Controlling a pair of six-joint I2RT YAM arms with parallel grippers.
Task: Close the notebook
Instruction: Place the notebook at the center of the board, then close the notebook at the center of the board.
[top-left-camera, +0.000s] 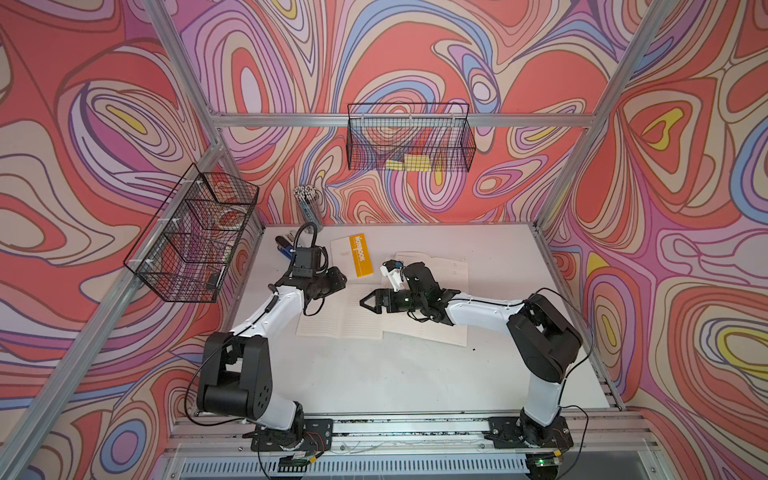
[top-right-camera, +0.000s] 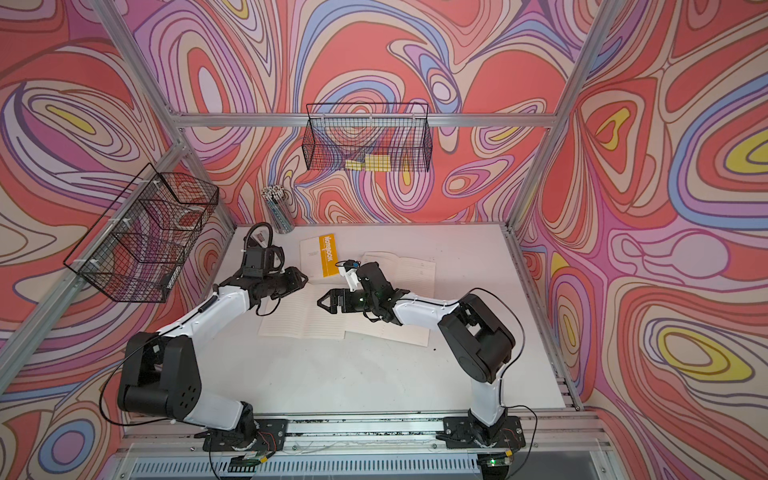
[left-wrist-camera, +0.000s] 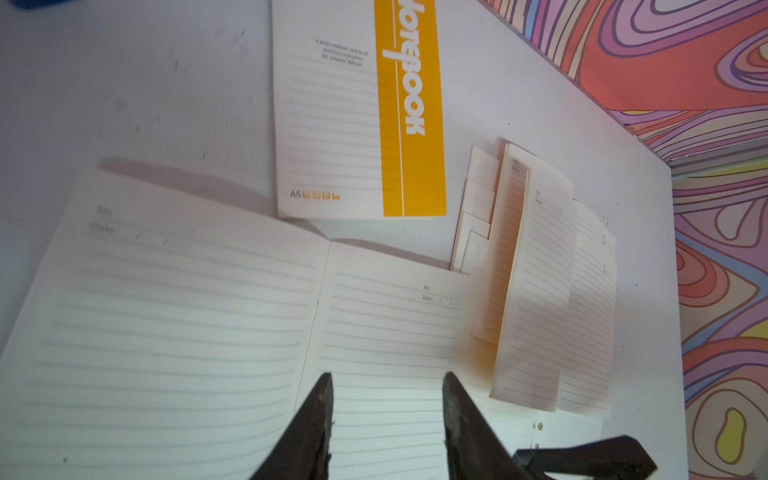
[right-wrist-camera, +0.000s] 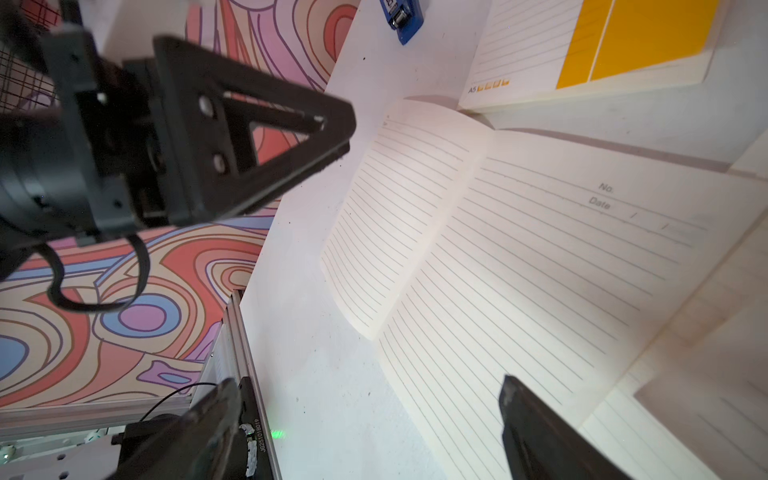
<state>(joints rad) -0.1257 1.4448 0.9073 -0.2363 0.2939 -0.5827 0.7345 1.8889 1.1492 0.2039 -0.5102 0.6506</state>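
**Both top views:** A white counter stands inside walls of swirling red, purple and cream. The notebook lies open and flat near the middle of the counter, lined pages facing up. Just behind it lies a closed yellow-banded notebook. Its right edge meets a second open notebook, and I cannot tell which of the two lies on top. The left arm reaches over the notebook's far left corner. The right arm stretches across the second open notebook. The right fingers hang above the notebook's right page.

**Left wrist view:** The left fingers are spread apart and released. Only lined paper shows between them, on the right page beside the centre fold. A few pages of the second open notebook stand partly raised.

**Right wrist view:** The right fingers are spread wide and released, holding nothing. Between them lie bare counter and the notebook's near edge. A small blue object sits at the far edge of this view.
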